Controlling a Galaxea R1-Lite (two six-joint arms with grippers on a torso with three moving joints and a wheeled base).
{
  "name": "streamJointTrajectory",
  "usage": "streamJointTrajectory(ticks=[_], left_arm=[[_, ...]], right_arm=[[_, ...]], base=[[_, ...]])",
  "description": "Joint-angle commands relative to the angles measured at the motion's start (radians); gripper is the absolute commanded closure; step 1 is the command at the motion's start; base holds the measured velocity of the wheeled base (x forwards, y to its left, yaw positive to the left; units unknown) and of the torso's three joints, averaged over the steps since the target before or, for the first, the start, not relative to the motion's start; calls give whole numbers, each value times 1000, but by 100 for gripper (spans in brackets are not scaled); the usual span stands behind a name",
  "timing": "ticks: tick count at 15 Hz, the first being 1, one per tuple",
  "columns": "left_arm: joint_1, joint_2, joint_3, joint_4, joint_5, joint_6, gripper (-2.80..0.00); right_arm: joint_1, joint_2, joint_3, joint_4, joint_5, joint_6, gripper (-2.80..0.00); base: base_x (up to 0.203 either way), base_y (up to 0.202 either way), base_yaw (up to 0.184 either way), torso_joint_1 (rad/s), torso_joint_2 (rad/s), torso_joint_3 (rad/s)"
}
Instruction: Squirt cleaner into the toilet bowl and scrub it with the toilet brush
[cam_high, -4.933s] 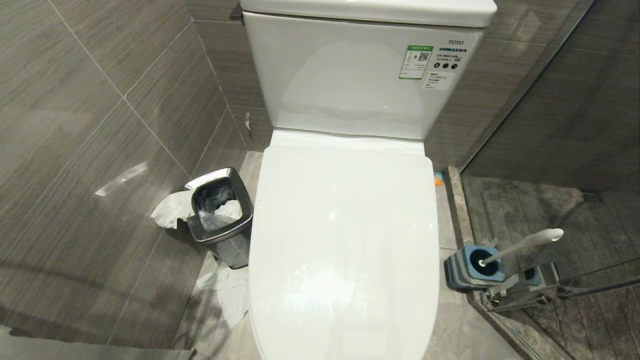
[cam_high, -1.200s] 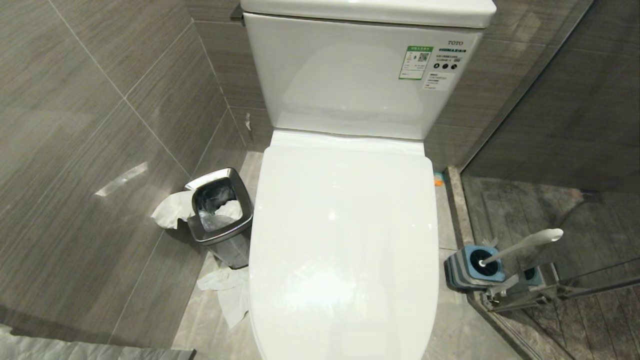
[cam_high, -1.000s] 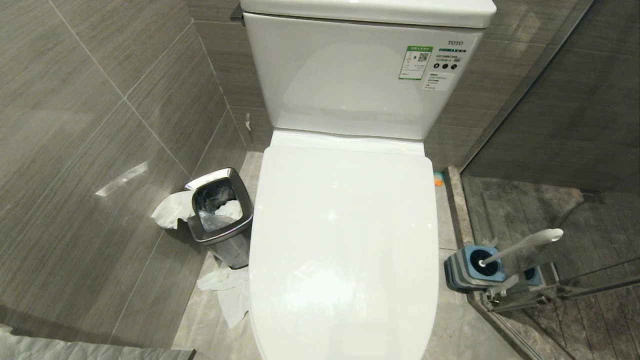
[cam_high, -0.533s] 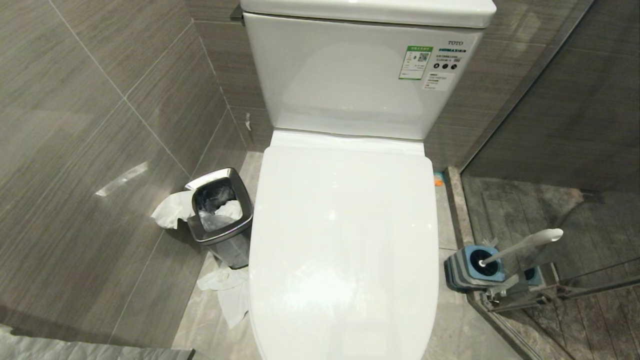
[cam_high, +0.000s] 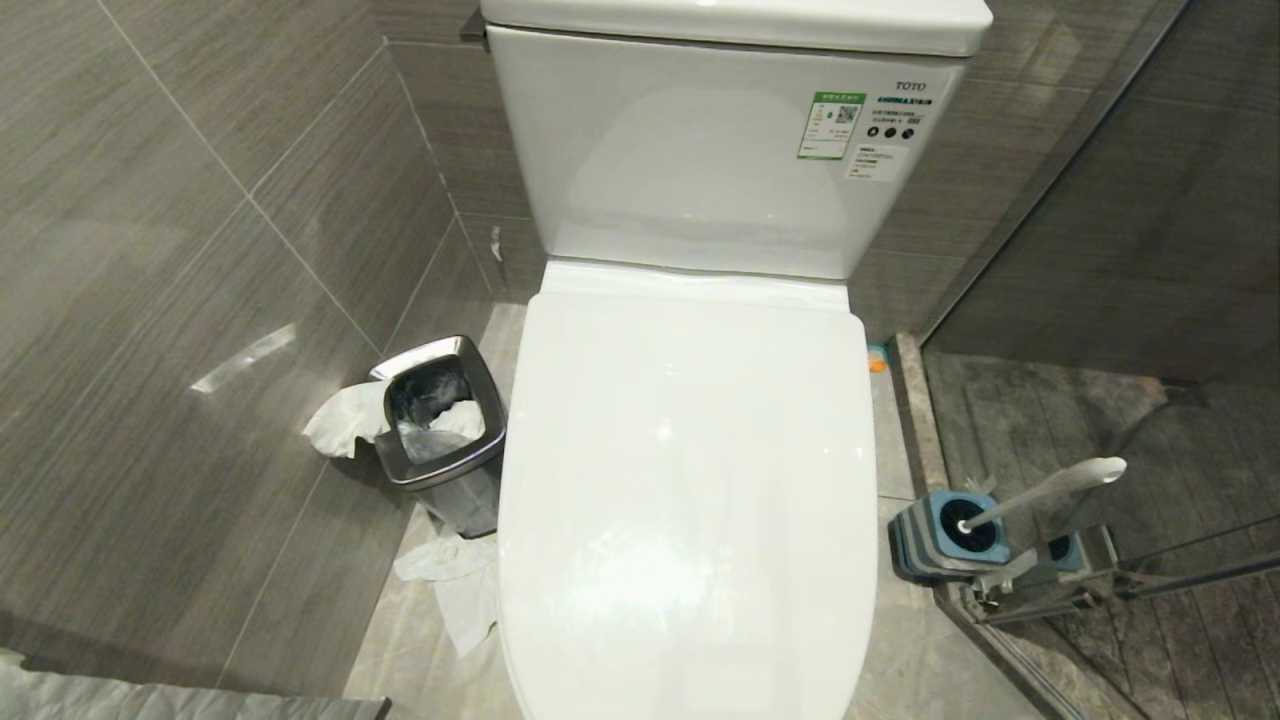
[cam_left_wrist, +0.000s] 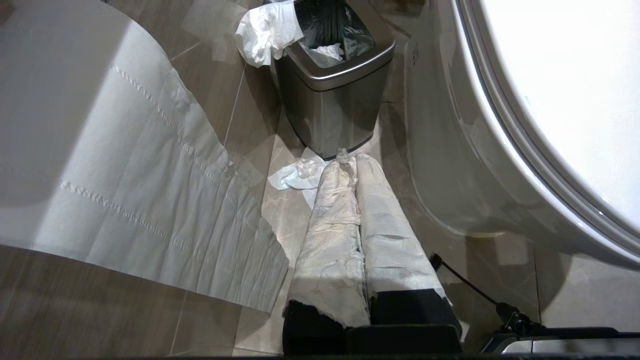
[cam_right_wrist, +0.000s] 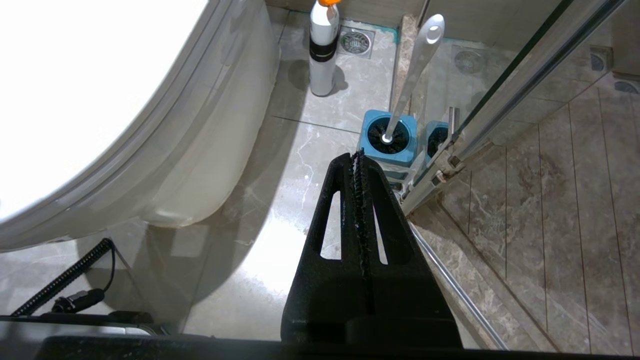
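Brush handling: toilet brush (cam_right_wrist: 416, 65) looks light, stiff and smooth; I judge you should grip mid-handle, below the flattened end.
Brush position: head down in its blue holder (cam_right_wrist: 389, 141), at 12 o'clock just beyond the right end effector (cam_right_wrist: 358, 155), apart from it.
Bowl: toilet bowl (cam_high: 690, 480) has its lid down, centre of the head view.
Bottle: orange-capped bottle (cam_right_wrist: 322, 47), at 11 o'clock, is probably the cleaner.
End effectors: right is closed, empty; left end effector (cam_left_wrist: 350, 159), paper-wrapped, is closed near the bin (cam_left_wrist: 332, 90).

This is a bathroom, with a white toilet (cam_high: 688, 480) in the middle, grey wall tiles (cam_high: 200, 250) at left, and a glass shower door (cam_high: 1100, 200) at right.
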Motion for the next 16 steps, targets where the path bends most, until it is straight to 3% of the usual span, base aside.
streamJointTrajectory(ticks=[1, 16], left_arm=[[0, 2, 1, 0, 0, 0, 0], [0, 1, 4, -9, 0, 0, 0]], right_arm=[[0, 1, 0, 1, 0, 0, 0], [0, 1, 0, 1, 0, 0, 0]], base=[[0, 0, 0, 0, 0, 0], [0, 0, 0, 0, 0, 0]])
